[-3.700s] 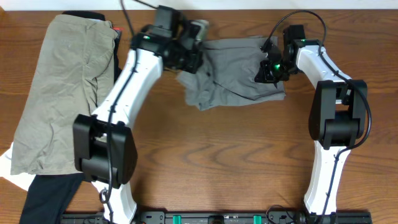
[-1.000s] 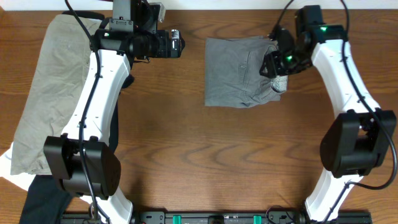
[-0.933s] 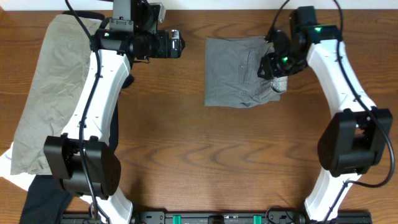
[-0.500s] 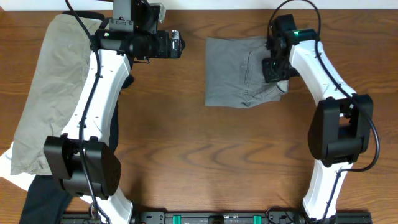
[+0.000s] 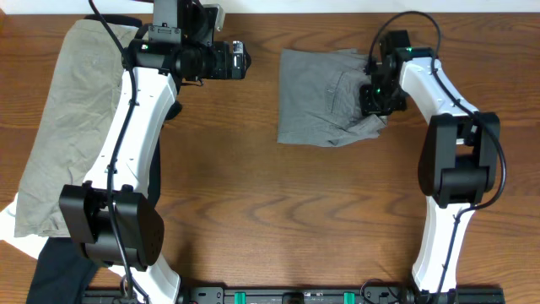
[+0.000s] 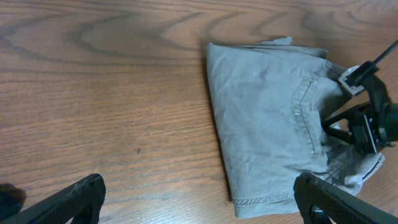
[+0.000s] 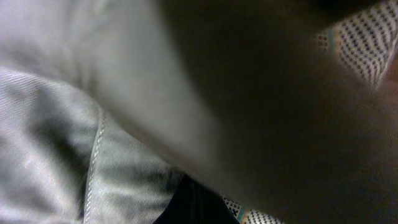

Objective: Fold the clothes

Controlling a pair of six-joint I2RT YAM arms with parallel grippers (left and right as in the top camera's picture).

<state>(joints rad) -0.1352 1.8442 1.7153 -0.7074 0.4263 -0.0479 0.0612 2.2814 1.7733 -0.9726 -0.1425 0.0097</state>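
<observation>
The clothes [image 5: 319, 100], grey shorts, lie folded into a rough rectangle on the far middle of the table, also seen in the left wrist view [image 6: 267, 124]. My right gripper [image 5: 376, 93] sits low on their right edge, shut on a bunch of the fabric. In the right wrist view, grey cloth [image 7: 56, 124] and dotted pocket lining [image 7: 364, 43] fill the frame, and only a dark bit of a finger [image 7: 193, 208] shows. My left gripper [image 5: 240, 61] hovers left of the shorts, open and holding nothing, with bare wood between its fingertips [image 6: 199, 205].
A khaki-beige garment [image 5: 76, 127] lies spread along the left side of the wooden table [image 5: 278, 219]. A black garment [image 5: 61, 268] and a bit of white cloth [image 5: 8, 221] lie under it at the front left.
The right gripper has risen over the shorts' right edge and dropped back onto it, shut on the cloth. The left gripper has opened, let go of the shorts and moved up and to the left, and the shorts now lie folded.
</observation>
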